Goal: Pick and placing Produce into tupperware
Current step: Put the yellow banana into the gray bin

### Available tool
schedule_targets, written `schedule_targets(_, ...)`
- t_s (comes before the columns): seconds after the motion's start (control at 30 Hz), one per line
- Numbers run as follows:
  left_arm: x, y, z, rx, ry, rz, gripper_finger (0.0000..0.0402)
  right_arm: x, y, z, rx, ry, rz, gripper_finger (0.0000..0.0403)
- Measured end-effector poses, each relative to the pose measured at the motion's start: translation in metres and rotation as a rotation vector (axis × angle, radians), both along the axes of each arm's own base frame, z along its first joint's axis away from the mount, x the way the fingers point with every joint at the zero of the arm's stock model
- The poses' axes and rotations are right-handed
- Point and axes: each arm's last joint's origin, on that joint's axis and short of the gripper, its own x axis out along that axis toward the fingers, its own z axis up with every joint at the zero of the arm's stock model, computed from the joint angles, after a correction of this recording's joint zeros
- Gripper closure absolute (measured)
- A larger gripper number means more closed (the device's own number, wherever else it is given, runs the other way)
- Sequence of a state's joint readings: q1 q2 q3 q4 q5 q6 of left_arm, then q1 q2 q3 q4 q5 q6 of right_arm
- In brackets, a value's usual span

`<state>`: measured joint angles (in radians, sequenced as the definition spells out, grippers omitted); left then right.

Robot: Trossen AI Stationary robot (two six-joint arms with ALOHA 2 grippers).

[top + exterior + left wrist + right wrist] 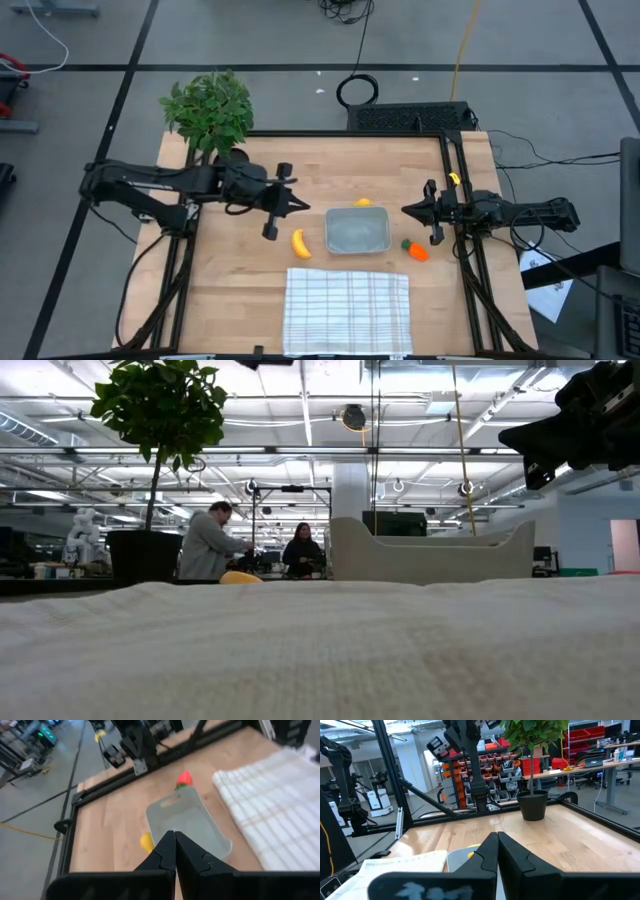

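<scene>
The container (357, 231) sits near the middle of the wooden surface (230, 270), empty, with the three pieces of produce lying around it on the wood. The banana (299, 243) lies just beside the container on the left arm's side, the lemon (363, 203) touches or nearly touches its far edge, and the carrot (416, 250) lies just off its corner on the right arm's side, green top toward the container. The left hand (303, 206) hovers above the surface near the banana and the container, its fingers (167, 852) pressed together and holding nothing. The right hand (405, 210) hangs near the carrot, pointing toward the container, also closed and empty. A white checked cloth (347, 310) lies spread on the near side of the surface, just in front of the container. A potted plant (211, 108) stands at the far corner behind the left arm.
</scene>
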<state>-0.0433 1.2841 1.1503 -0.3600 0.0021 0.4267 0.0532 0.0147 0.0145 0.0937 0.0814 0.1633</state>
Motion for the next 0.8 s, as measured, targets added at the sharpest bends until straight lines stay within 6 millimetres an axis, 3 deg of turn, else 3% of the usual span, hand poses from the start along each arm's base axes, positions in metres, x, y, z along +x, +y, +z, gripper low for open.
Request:
schedule_targets(0.47, 0.023, -0.001, -0.029, 0.177, 0.103, -0.102, 0.0395, 0.0, 0.0, 0.0, 0.0, 0.0, 0.0, 0.0403)
schedule_targets(0.6, 0.029, -0.001, -0.039, 0.2, 0.14, -0.12, 0.0368, 0.0, 0.0, 0.0, 0.0, 0.0, 0.0, 0.0403)
schedule_targets(0.8, 0.031, -0.001, -0.044, 0.202, 0.163, -0.125, 0.0292, 0.0, 0.0, 0.0, 0.0, 0.001, 0.0, 0.0403)
